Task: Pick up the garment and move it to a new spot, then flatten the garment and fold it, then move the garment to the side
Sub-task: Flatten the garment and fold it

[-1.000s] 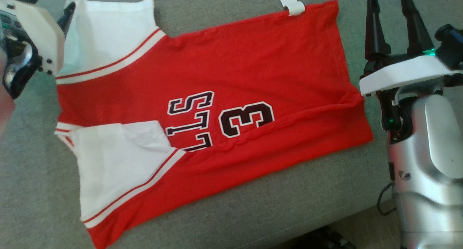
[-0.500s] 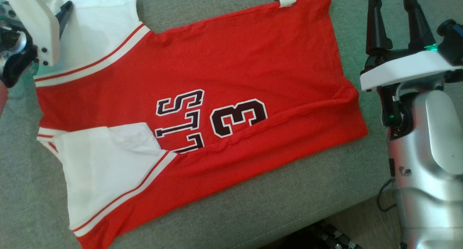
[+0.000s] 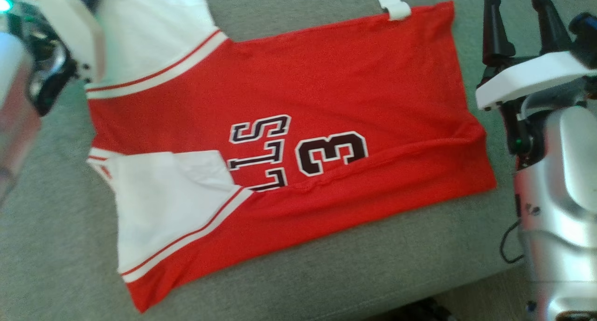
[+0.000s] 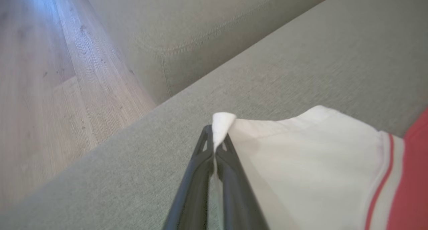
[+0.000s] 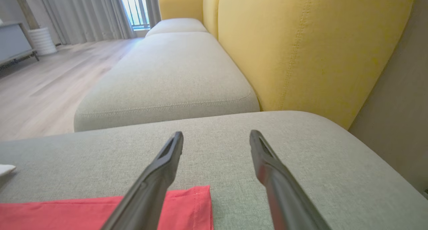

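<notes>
Pinching the sleeve corner [image 4: 223, 122] in the left claw [image 4: 214, 141], lift gently, fold toward the red body [image 4: 416, 180] beside it; right claw [image 5: 216, 138] spread.

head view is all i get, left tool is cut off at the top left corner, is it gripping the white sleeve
Observer: Yes. The left wrist view shows the left tool shut on a corner of the white sleeve of the jersey, with a tuft of cloth poking past the tips.
Operator: what's beyond that corner
Observer: The edge of the grey seat lies a little past the tips, with wood floor beyond it.
Operator: and ahead of the right tool
Observer: A yellow backrest stands beyond the open right tool.
</notes>
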Robot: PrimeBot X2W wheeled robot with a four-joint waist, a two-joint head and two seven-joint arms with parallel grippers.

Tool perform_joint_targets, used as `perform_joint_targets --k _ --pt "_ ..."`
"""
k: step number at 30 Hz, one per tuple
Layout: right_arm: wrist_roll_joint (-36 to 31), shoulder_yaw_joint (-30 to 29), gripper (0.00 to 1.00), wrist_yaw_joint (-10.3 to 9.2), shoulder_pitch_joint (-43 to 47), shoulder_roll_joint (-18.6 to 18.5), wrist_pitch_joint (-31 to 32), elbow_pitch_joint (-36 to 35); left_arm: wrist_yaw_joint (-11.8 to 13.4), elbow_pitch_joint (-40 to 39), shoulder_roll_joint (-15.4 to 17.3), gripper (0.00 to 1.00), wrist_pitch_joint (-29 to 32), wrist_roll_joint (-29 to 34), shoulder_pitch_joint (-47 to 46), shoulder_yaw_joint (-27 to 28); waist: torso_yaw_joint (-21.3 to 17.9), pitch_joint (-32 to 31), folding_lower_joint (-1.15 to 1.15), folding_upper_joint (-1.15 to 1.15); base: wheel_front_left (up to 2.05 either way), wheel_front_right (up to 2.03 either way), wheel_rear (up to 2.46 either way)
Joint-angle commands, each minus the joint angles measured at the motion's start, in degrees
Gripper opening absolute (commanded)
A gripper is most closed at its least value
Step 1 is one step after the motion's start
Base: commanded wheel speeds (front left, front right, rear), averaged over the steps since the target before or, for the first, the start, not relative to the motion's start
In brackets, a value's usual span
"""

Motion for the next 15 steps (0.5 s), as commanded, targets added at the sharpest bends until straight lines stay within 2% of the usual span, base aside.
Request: perform_joint_targets --k 1,7,15 --pt "-0.3 1.3 1.00 0.39 -1.8 -1.3 1.0 -1.0 0.1 -1.6 1.2 0.00 -2.3 0.9 -2.5 1.6 2.3 -1.7 0.00 0.00 0.00 0.00 0.00" --pt "-0.4 3.0 1.00 0.39 -3.4 -6.3 5.2 6.4 0.2 -6.2 -1.1 0.00 -8.4 3.8 -0.8 -0.5 7.1 -4.0 0.00 0.00 0.00 0.00 0.00" --pt "-0.5 2.4 1.00 0.39 -6.5 -10.5 10.5 19.2 1.6 -15.2 -0.7 0.00 -9.7 5.6 2.3 -2.6 10.9 -5.0 0.00 0.00 0.00 0.00 0.00"
